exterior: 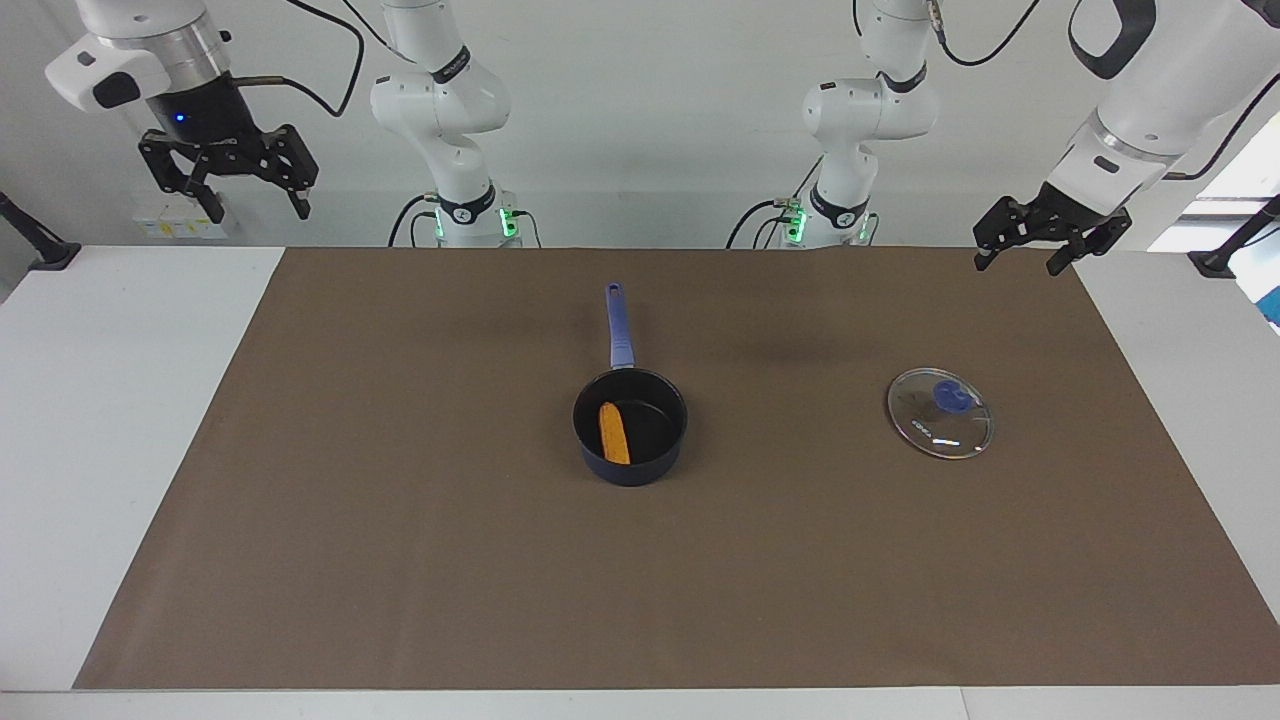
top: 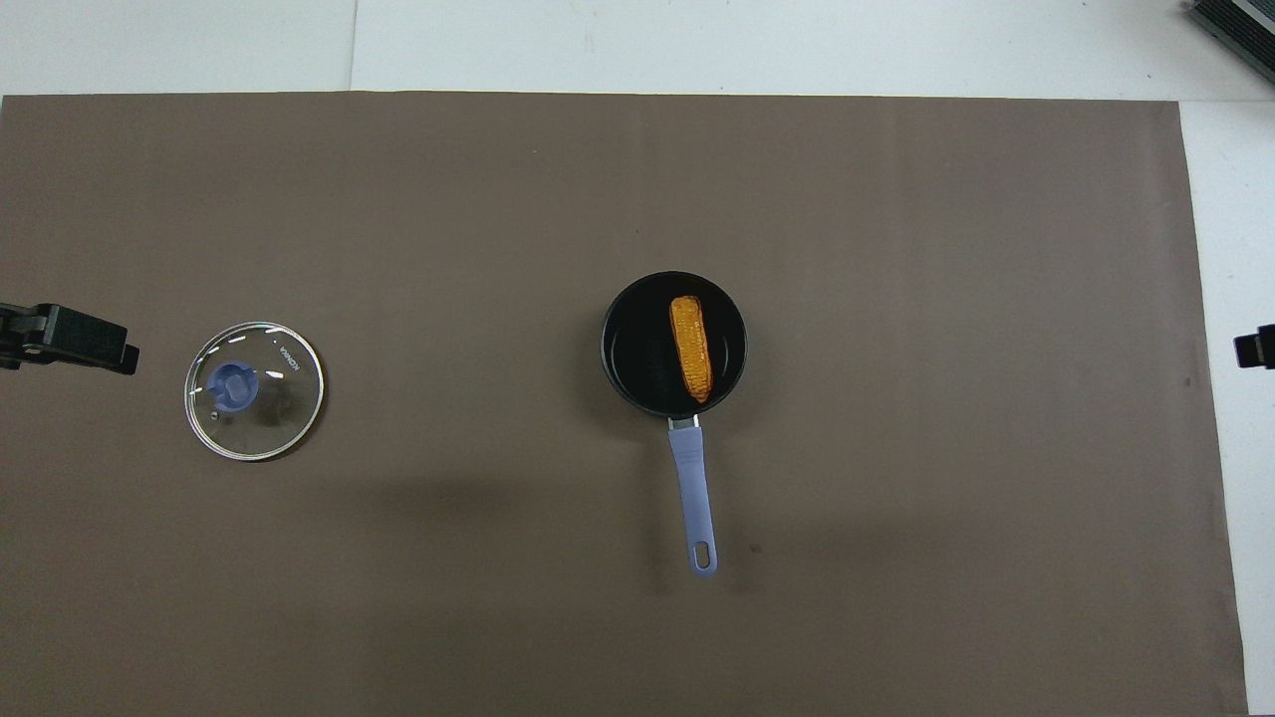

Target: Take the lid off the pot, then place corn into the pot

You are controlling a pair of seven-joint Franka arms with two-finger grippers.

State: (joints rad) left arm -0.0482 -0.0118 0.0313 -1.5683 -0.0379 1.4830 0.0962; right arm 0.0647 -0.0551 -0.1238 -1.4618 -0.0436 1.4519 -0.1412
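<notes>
A brown mat [exterior: 400, 500] covers the table. The pot [exterior: 630, 427] sits mid-mat with the corn [exterior: 614, 432] inside; the lid [exterior: 940, 412] lies flat toward the left arm's end. Both the left gripper [exterior: 1030, 250] and the right gripper [exterior: 232, 172] hang raised, fingers seemingly spread.

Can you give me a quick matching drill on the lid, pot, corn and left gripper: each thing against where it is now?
Things:
1. lid
2. pot
3. corn
4. left gripper

Places:
A. lying inside the pot
B. raised in the air at the left arm's end of the table, holding nothing
C. flat on the brown mat toward the left arm's end, knob up
D. mid-mat, handle pointing toward the robots

Pairs: 1-C, 2-D, 3-A, 4-B
</notes>
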